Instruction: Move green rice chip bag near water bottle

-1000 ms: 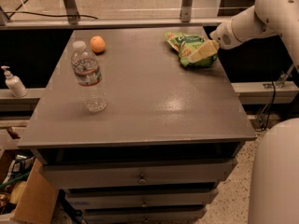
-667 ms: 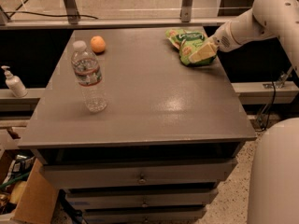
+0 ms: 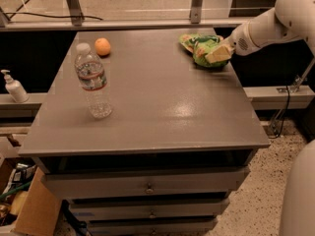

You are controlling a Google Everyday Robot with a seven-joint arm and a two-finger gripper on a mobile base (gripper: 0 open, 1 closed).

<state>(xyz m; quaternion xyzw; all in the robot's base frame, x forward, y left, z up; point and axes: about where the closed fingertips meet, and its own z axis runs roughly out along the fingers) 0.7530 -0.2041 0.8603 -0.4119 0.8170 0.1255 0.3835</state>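
Observation:
The green rice chip bag point(image 3: 201, 48) lies crumpled at the far right of the grey table top point(image 3: 162, 97). My gripper point(image 3: 218, 54) comes in from the right on the white arm point(image 3: 275, 21) and rests against the bag's right side, partly covering it. The water bottle point(image 3: 93, 82) stands upright at the left of the table, clear with a white cap and a white-red label. The bag and the bottle are far apart, with most of the table's width between them.
An orange point(image 3: 102, 46) lies at the far left of the table behind the bottle. A white pump bottle point(image 3: 14, 87) stands on a ledge left of the table. Drawers point(image 3: 147, 187) front the table. A cardboard box point(image 3: 22, 210) sits on the floor at lower left.
The gripper has closed on the bag, and the bag has bunched up a little toward the gripper. The bottle and orange have not moved.

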